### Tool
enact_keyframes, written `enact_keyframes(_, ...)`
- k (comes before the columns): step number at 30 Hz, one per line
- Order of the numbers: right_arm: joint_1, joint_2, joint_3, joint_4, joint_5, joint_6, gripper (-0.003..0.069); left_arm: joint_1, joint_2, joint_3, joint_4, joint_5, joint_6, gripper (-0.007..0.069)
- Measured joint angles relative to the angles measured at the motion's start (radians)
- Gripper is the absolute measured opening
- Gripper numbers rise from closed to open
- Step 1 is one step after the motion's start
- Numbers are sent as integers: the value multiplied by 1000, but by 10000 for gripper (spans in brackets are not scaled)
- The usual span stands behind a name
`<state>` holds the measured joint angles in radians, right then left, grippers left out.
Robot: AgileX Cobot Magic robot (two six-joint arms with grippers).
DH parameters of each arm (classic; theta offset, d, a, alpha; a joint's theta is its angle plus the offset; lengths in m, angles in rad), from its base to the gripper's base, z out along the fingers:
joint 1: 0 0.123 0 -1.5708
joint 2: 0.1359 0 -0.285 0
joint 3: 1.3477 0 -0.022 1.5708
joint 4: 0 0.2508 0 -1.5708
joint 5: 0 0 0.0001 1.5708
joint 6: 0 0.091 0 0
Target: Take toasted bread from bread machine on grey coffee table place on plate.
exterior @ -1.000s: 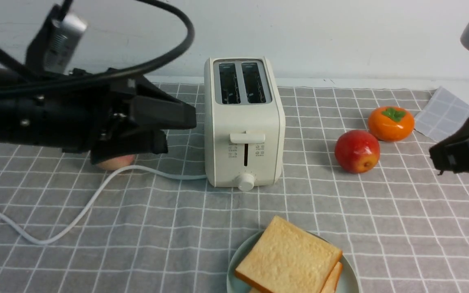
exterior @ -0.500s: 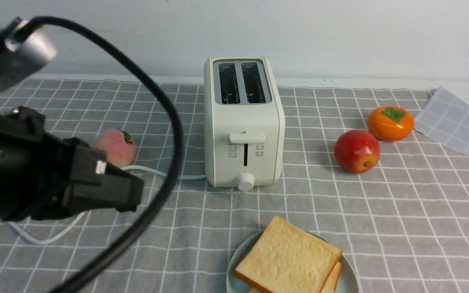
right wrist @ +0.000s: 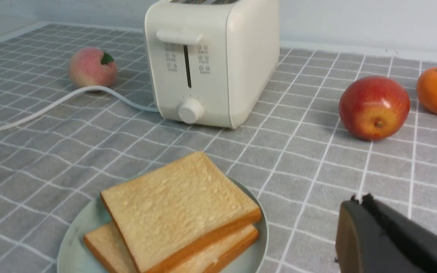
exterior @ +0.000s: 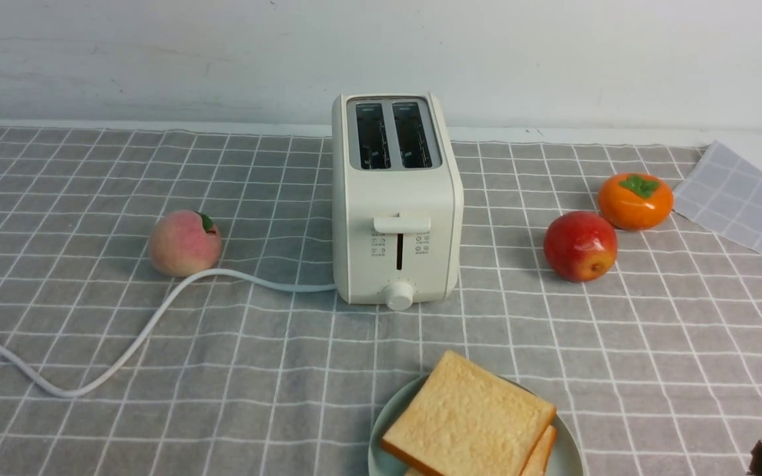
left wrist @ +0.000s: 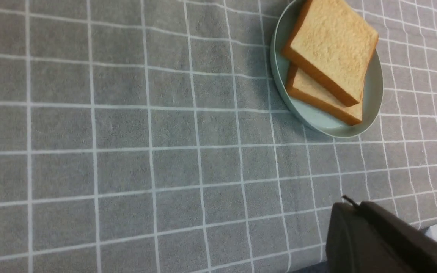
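**Mia:** Where is the toasted bread point(exterior: 467, 420) sitting?

**Ben:** Both slices are lying on the plate point(exterior: 381, 446), just in front of the bread machine point(exterior: 394, 218). One slice is resting on top of the other, and the top one is sticking out a bit to the side.

**Mia:** What are the arms doing?

**Ben:** The left gripper point(left wrist: 349, 206) is hanging over the grey coffee table point(exterior: 90, 410), on the front side of the bread machine and apart from the plate. Its jaws are pressing together with nothing between them. The right gripper point(right wrist: 359, 201) is waiting in front and to the right of the bread machine. It is closed too and is carrying nothing.

**Mia:** Is anything else lying around?

**Ben:** A peach point(exterior: 184, 243) is sitting to the left of the bread machine, touching its white cord point(exterior: 156, 317). An apple point(exterior: 579, 246) and an orange fruit point(exterior: 634, 200) are sitting to its right. The lever point(exterior: 402, 225) is sitting at the top of its slit.
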<state>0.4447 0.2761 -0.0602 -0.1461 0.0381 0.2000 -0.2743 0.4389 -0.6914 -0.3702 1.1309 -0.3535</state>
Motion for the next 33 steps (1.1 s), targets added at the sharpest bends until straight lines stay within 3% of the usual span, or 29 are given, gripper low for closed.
enact_keyframes(3, 0, -1, 4, -3, -38, 0, -12, 0, -133, 70, 25, -36, -9, -14)
enact_keyframes(6, 0, -3, 4, -7, -61, 0, -9, 0, -243, 140, 171, -168, -12, -14)
enact_keyframes(10, 0, -4, 4, -7, -68, 0, -7, 0, -276, 173, 322, -297, -13, -14)
enact_keyframes(15, 0, -4, 4, -6, -69, 0, -1, 0, -278, 176, 424, -326, -13, -14)
enact_keyframes(26, 0, -4, 4, -7, -70, 0, 1, 0, -287, 188, 436, -343, -13, -13)
enact_keyframes(33, 0, -4, 4, -7, -70, 0, 8, 0, -445, 311, 455, -410, -13, -13)
